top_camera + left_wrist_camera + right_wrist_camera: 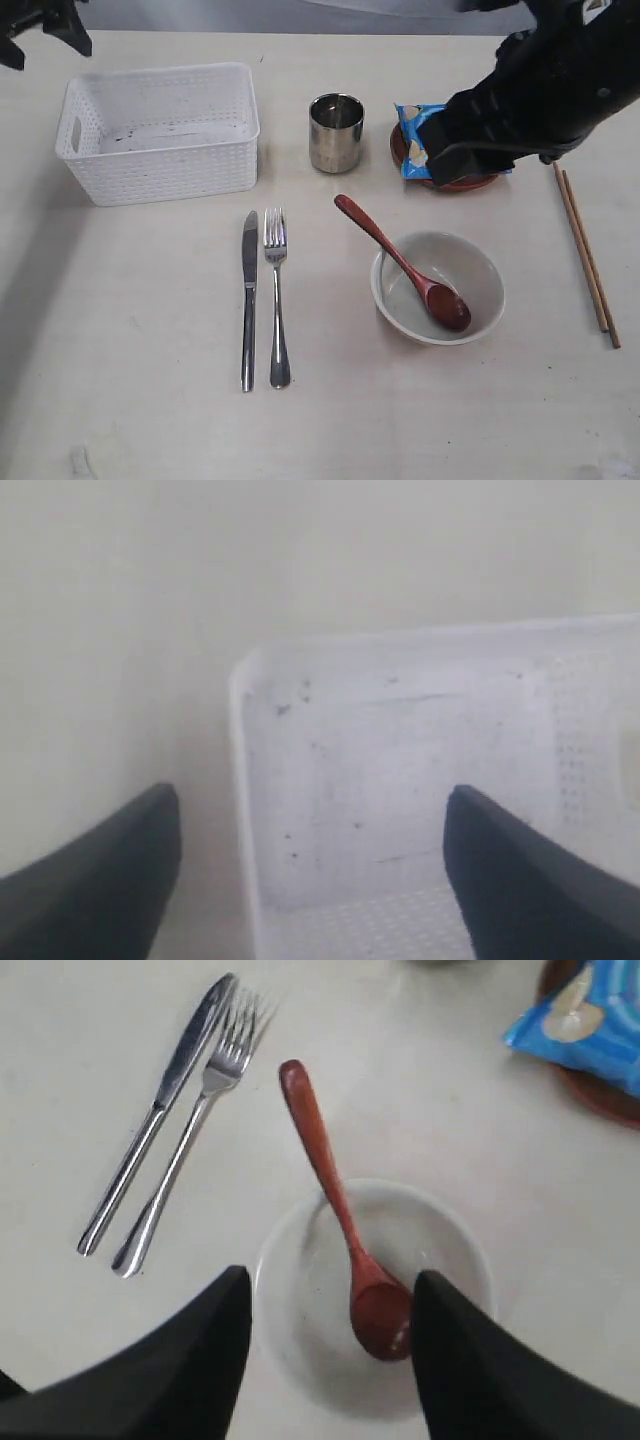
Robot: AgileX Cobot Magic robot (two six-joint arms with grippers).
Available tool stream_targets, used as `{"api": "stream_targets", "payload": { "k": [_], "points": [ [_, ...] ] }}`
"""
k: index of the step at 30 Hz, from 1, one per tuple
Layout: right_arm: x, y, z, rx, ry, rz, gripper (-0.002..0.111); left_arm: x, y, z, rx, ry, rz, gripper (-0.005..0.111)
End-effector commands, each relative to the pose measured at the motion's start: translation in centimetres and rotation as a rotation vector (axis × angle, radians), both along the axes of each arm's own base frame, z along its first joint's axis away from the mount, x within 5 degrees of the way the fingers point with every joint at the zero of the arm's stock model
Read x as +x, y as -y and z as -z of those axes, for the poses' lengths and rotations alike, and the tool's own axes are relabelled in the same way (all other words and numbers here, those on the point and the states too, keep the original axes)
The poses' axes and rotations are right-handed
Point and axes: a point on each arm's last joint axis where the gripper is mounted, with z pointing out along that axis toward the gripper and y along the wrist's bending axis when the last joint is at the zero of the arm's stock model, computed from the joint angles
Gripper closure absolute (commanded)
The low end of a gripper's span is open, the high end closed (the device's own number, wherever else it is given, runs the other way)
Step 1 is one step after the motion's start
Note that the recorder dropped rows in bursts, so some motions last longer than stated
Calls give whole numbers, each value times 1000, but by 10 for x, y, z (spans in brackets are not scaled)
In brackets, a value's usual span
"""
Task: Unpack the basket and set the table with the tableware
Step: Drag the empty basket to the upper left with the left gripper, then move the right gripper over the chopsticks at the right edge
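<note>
From the exterior view, the white basket (160, 130) stands at the far left of the table (120, 350), with only dark specks on its floor. The steel cup (336, 132) stands just to its right. The blue chip bag (415, 140) lies on the reddish plate (470, 184), its print too blurred to read. Both are largely covered by the right arm (550, 80), which hides its own fingertips. The left arm (45, 30) is cut off at the corner. Knife (248, 300) and fork (277, 300) lie side by side, the spoon (400, 262) leans in the cream bowl (485, 275), and the chopsticks (585, 250) lie at the right edge. In the left wrist view, the left gripper (310, 880) has its jaws spread wide with nothing between them, hanging over a corner of the basket; the picture is soft and the lattice barely shows. In the right wrist view, the right gripper (330, 1360) has its jaws parted and is holding nothing. The bowl and the head of the spoon lie beneath the gap, and the bag and plate are cropped at the border.
</note>
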Motion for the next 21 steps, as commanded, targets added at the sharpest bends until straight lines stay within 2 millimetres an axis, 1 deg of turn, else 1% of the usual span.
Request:
{"api": "stream_targets", "payload": {
  "k": [1, 3, 6, 7, 8, 11, 13, 15, 17, 19, 21],
  "points": [
    [10, 33, -12, 31, 42, 141, 60, -25, 1, -57, -12, 147, 0, 57],
    [16, 54, -16, 63, 52, 228, 60, -40, 3, -78, -46, 201, -6, 70],
    [26, 90, -19, 110, 71, 381, 60, -70, 7, -107, -124, 314, -28, 94],
    [28, 102, -18, 120, 72, 436, 60, -79, 8, -113, -146, 348, -37, 102],
    [31, 112, -18, 128, 78, 481, 60, -90, 8, -121, -161, 395, -48, 106],
    [42, 143, -7, 144, 51, 617, 60, -125, 8, -137, -177, 504, -65, 106],
    [51, 161, 7, 140, 14, 687, 60, -144, 7, -142, -168, 556, -63, 106],
    [62, 171, 24, 133, -27, 724, 60, -164, 7, -142, -140, 600, -37, 106],
    [74, 176, 47, 121, -84, 734, 60, -181, 7, -138, -122, 617, -19, 106],
    [83, 176, 70, 106, -160, 720, 60, -194, 6, -132, -114, 622, -21, 106],
    [87, 176, 92, 96, -258, 696, 60, -204, 5, -124, -111, 633, -30, 106]
  ]
}}
